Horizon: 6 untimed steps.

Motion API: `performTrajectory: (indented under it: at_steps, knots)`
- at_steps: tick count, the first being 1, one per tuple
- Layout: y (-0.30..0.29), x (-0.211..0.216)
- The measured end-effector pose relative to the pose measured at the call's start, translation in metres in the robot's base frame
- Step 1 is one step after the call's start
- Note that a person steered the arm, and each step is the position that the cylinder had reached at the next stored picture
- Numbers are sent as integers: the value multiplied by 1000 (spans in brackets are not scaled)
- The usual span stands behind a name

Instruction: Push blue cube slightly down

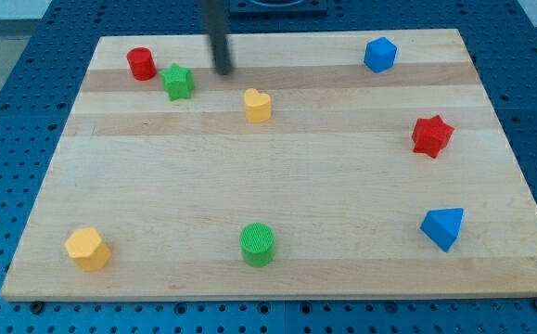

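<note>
My tip (223,70) near green star (179,83) — blue cube (379,55) well right

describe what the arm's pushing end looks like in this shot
Only a straight, dark grey rod shows, entering from the view's top edge. It is plain and smooth, with no visible cables or markings. My tip is blunt, and sits right of the green star block.

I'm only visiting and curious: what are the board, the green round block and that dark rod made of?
The board looks like pale, smooth wood: long grain stripes run across it. The green cylinder looks like matte plastic, perhaps 3D-printed, judging by fine ridges on top. The rod, down to my tip, is dark and slightly blurred; metal or plastic, I cannot tell.
</note>
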<state>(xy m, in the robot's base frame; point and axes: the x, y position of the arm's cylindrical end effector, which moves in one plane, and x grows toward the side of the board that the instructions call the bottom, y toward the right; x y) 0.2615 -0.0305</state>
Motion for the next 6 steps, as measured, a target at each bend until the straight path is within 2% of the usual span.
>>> performTrajectory:
  at_steps: [1,2,3,4,6]
  knots:
    - [122,-34]
    - [186,-52]
    - [198,-40]
    - [170,0]
    - [162,-7]
